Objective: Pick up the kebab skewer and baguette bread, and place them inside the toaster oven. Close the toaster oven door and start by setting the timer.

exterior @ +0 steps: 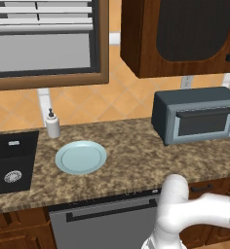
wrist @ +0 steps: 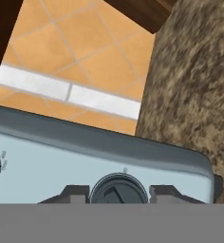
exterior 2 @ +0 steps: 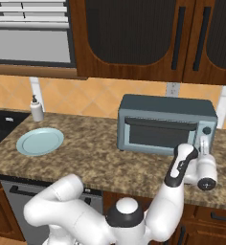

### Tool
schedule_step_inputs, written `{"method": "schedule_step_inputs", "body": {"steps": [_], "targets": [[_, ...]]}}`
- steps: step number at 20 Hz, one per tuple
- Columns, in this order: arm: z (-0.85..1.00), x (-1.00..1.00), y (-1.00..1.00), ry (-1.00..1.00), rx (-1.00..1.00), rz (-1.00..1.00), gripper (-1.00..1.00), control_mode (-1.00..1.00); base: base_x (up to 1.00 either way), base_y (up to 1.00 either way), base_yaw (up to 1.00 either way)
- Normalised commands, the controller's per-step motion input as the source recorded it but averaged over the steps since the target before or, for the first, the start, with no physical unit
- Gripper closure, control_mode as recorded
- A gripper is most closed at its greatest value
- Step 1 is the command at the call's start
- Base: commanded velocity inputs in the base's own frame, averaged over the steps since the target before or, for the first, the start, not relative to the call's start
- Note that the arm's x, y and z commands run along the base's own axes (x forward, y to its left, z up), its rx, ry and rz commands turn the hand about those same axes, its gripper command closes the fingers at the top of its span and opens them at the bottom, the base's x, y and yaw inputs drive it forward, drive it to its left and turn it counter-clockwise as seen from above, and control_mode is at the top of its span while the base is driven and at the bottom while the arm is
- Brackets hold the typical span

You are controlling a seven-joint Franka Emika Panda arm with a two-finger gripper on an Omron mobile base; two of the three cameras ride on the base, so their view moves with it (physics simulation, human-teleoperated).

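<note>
— Where are we? The pale blue round plate (exterior: 81, 157) lies bare, and the dark blue-grey boxy toaster oven (exterior 2: 165, 123) has its windowed door (exterior 2: 159, 134) shut.

— Only the timer's left, I'd judge. The gripper (wrist: 118, 193) straddles a round dark dial (wrist: 117, 191), fingers (wrist: 71, 194) parted, not visibly pinching.

— The oven?

— Against the backsplash, long side along the wall, door facing us.
</note>
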Motion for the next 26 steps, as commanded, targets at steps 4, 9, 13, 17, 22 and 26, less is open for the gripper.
{"method": "schedule_step_inputs", "body": {"steps": [4, 9, 13, 17, 22, 26], "targets": [[0.16, 0.0, 0.0, 0.07, 0.12, 0.0, 1.0, -1.0, 0.0, 0.0, 0.0], [0.09, 0.0, 0.24, 0.03, 0.16, 0.0, 1.0, -1.0, 0.0, 0.0, 0.0], [0.09, 0.0, 0.25, 0.04, 0.16, 0.0, 1.0, -1.0, 0.0, 0.0, 0.0], [0.13, 0.0, 0.25, 0.02, 0.15, 0.0, 1.0, -1.0, 0.0, 0.0, 0.0], [0.17, 0.0, 0.24, 0.0, 0.15, 0.0, 1.0, -1.0, 0.0, 0.0, 0.0], [0.19, 0.0, 0.23, 0.0, 0.15, 0.0, 1.0, -1.0, 0.0, 0.0, 0.0]]}}
